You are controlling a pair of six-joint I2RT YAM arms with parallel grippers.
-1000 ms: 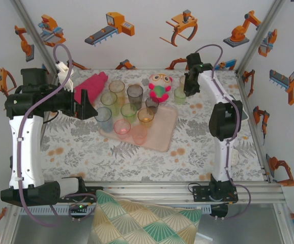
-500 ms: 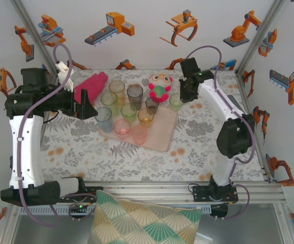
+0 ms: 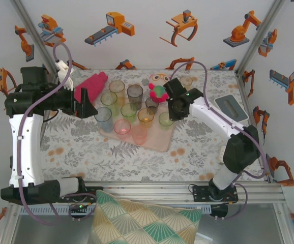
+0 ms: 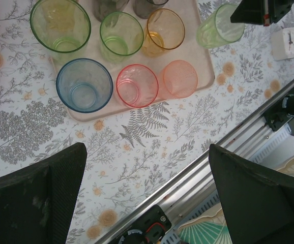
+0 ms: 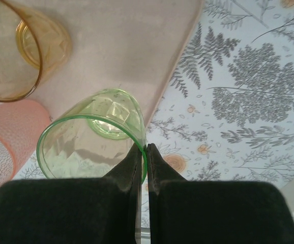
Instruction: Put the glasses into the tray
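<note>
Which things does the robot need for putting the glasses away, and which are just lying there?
Needed: small translucent tinted tumblers, one pale green tumbler pinched in the right gripper; large flat beige-pink tray.

Just lying about: red-green plush toy; magenta cloth; grey-white rectangular box; small white clock.

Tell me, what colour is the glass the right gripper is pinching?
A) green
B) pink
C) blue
A: the right gripper is shut on the rim of the green glass, seen close up in the right wrist view.
</note>
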